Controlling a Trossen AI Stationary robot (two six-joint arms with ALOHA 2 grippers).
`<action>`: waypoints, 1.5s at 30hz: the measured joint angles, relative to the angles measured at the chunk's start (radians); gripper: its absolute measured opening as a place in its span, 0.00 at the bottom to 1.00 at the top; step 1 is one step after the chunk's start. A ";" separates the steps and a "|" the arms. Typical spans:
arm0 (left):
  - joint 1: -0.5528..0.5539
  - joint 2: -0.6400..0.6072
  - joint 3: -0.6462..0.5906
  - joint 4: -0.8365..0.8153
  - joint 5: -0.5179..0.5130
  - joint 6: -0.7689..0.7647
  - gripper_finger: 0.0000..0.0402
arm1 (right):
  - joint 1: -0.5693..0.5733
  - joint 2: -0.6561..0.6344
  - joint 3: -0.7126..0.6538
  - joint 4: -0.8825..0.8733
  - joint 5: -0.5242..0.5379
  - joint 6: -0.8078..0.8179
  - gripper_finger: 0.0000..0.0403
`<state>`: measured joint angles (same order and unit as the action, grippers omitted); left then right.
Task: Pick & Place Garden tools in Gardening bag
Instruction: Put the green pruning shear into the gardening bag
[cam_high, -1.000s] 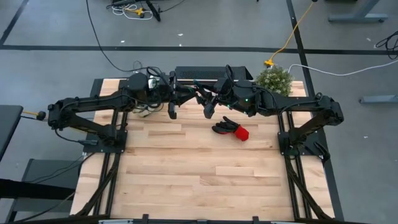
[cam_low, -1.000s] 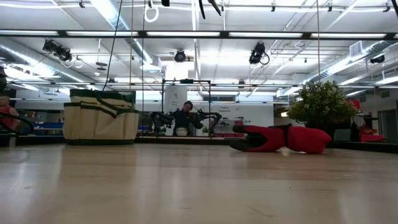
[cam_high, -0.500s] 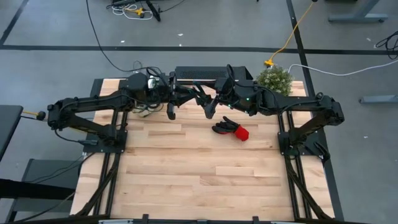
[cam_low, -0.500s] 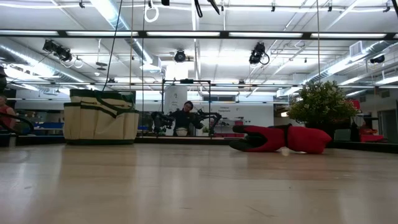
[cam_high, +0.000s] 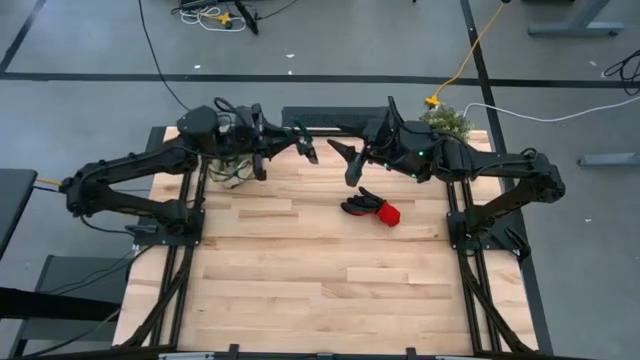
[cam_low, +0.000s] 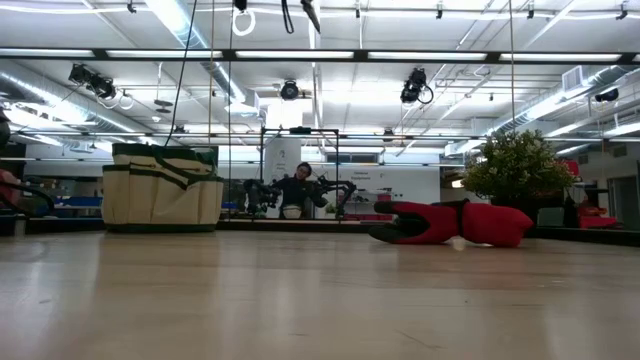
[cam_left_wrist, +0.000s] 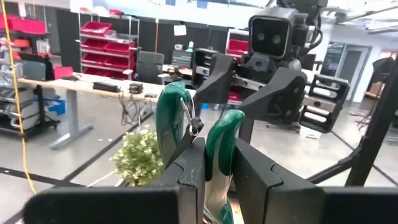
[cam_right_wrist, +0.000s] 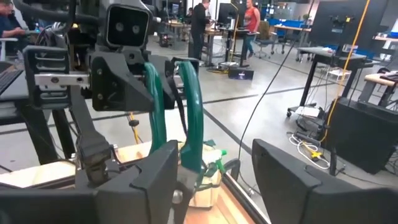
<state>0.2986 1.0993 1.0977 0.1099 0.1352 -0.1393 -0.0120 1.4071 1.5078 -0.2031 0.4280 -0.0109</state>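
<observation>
A pair of green-handled shears (cam_left_wrist: 186, 121) is held high over the table's far middle by my left gripper (cam_high: 308, 150), which is shut on it. My right gripper (cam_high: 343, 163) faces it from the right, open, with a gap between it and the shears (cam_right_wrist: 186, 99). The beige gardening bag (cam_low: 160, 188) stands on its base at the far left, under my left arm (cam_high: 232, 168). Black-and-red gloves (cam_high: 372, 208) lie flat on the wood, right of centre. My left gripper pinches the shears between its two fingers, low on the green handles (cam_left_wrist: 208, 163). The fingers come level from the table's left and lie across the tool. The handle loops stick up above the fingertips. The shears are lifted clear; the blade end is hidden by the gripper.
A bushy green plant (cam_high: 443, 125) stands at the far right corner, behind my right arm. The wooden table (cam_high: 320, 280) stretches toward the near edge. A person (cam_low: 300, 185) sits in the room beyond the far edge.
My right gripper has opened and let go of the shears, then drawn back toward the table's right edge. My left gripper has pulled away toward the left and far edge, carrying the shears. The two grippers, close together before, now stand apart.
</observation>
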 joint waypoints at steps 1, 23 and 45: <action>0.002 -0.007 0.000 -0.007 0.000 0.010 0.16 | 0.000 0.000 0.000 0.000 0.000 0.000 0.50; 0.001 -0.050 -0.041 -0.209 -0.064 0.064 0.16 | 0.000 -0.003 0.000 -0.053 -0.003 0.048 0.43; 0.001 -0.347 -0.272 -0.298 -0.238 -0.016 0.16 | 0.001 -0.075 0.000 -0.204 -0.146 0.025 0.08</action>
<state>0.3000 0.7524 0.8261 -0.1880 -0.1025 -0.1549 -0.0109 1.3319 1.5082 -0.4070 0.2823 0.0146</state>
